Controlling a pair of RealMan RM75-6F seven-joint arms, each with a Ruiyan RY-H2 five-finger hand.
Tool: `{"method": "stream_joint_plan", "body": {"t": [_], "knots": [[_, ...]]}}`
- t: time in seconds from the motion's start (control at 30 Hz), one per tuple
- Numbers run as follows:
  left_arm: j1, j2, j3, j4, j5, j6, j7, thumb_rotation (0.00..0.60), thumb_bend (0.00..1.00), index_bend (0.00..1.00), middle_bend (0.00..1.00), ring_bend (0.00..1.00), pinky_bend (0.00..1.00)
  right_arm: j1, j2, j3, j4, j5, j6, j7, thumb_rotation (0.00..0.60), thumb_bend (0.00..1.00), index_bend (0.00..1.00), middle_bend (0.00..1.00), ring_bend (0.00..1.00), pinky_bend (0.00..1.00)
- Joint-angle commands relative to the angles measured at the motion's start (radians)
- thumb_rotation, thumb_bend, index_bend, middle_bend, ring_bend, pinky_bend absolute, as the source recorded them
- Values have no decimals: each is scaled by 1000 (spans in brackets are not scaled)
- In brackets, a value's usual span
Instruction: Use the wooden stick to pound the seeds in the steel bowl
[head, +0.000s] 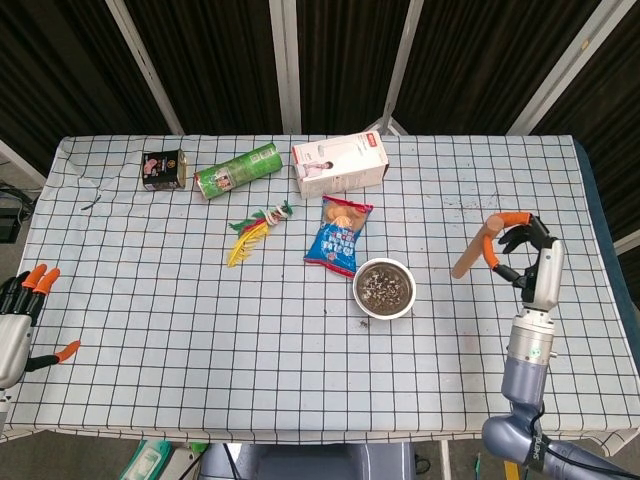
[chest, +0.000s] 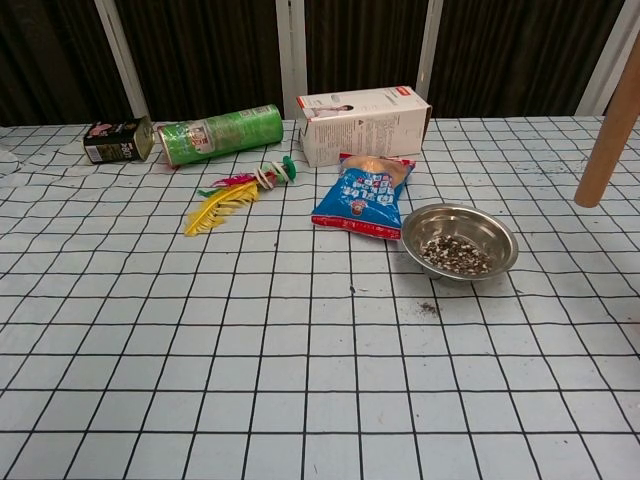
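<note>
In the chest view the wooden stick (chest: 608, 130) runs off the top right edge, so the right robot hand (head: 528, 259) gripping it goes unseen there. The left robot hand (head: 18, 322), far across the desk (head: 180, 330) from the right robot hand, is cut by the head view's left edge.

Along the far side of my surface (head: 200, 330), on its white checked cloth, a small dark tin (head: 163, 169) sits at the left. Just beside it a green tube can (head: 238, 171) lies on its side. Further right a white carton (head: 340, 165) lies flat. Nearer me, a yellow, red and green feather toy (head: 257, 228) lies below the tube can, and a blue snack bag (head: 340, 236) lies just in front of the carton.
</note>
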Motion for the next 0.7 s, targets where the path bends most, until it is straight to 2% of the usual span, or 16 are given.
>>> {"method": "stream_joint_plan", "body": {"t": [0.03,0.3,0.7], "knots": [[0,0,0,-1,0,0,2,600,197,19,0,0,0,11,-29,2,-1,-14,19,8,600,859,739,647,596,660],[-2,1,-1,-1,-1,-3,0,600,197,19,0,0,0,63,-179,2,71,-57,85,47,600,859,738,647,596,660],[-7,3,-2,1,-8,-14,-3,600,198,20,0,0,0,117,-326,-2,193,-54,80,91,600,858,739,647,596,660]]}}
